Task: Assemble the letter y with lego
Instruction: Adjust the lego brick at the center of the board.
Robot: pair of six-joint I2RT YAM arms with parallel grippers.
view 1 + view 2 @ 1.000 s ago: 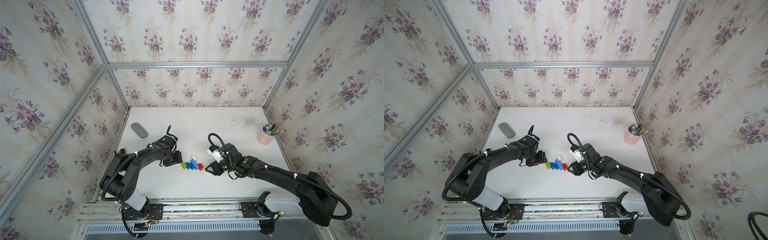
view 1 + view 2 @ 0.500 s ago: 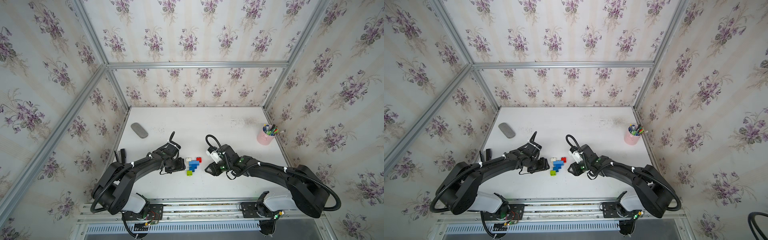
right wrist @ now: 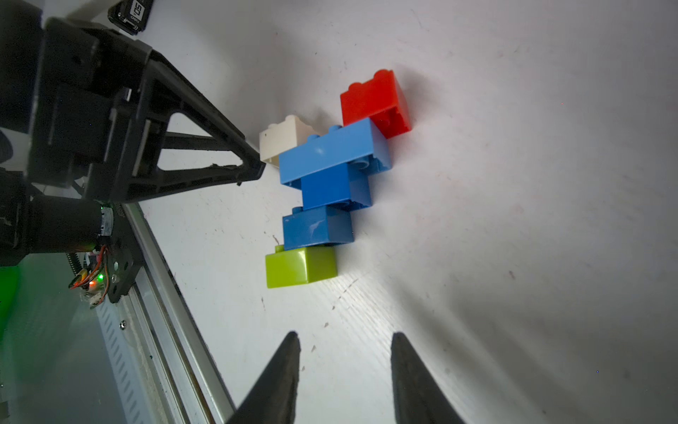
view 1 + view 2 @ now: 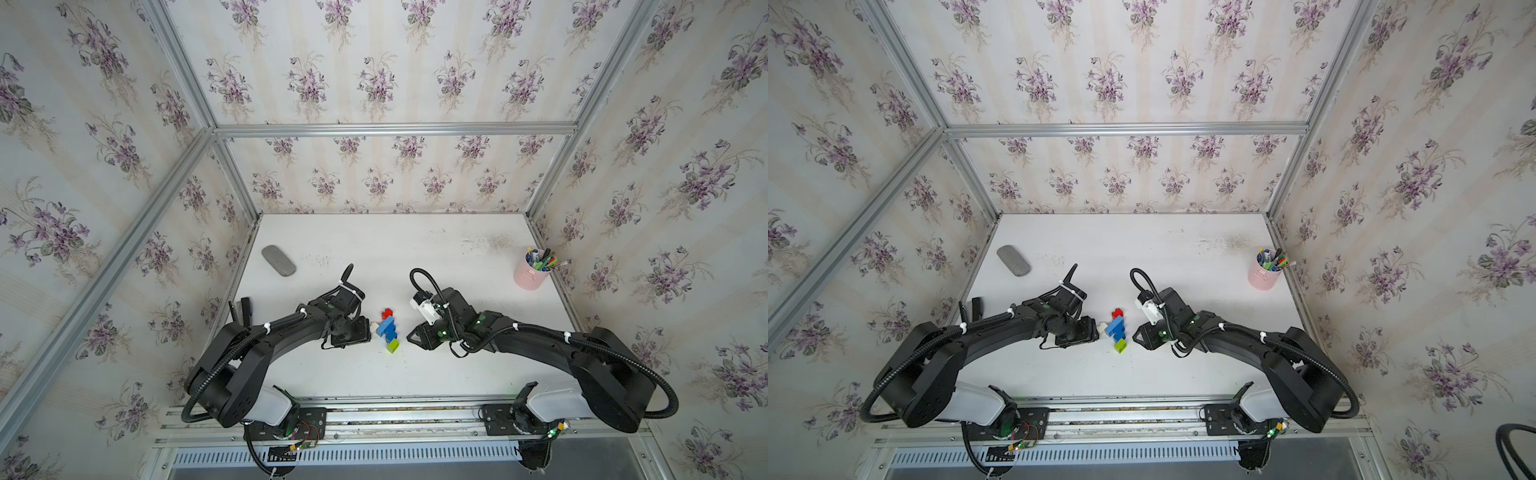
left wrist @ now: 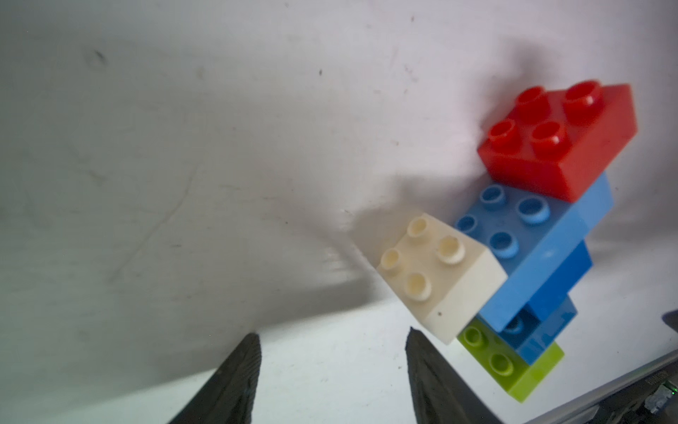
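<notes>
The small Y of studded plastic lego bricks lies flat on the white table, mid-frame in both top views, its long axis running from red brick above to lime green brick below. My left claw, half-wide and empty, sits just left, nearest the white brick; my right claw, narrower and empty, just right.

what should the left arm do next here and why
Probably leave the white brick as it is: it already sits on the end of the light blue brick, whose four studs are bare. The tool is open and empty.
</notes>
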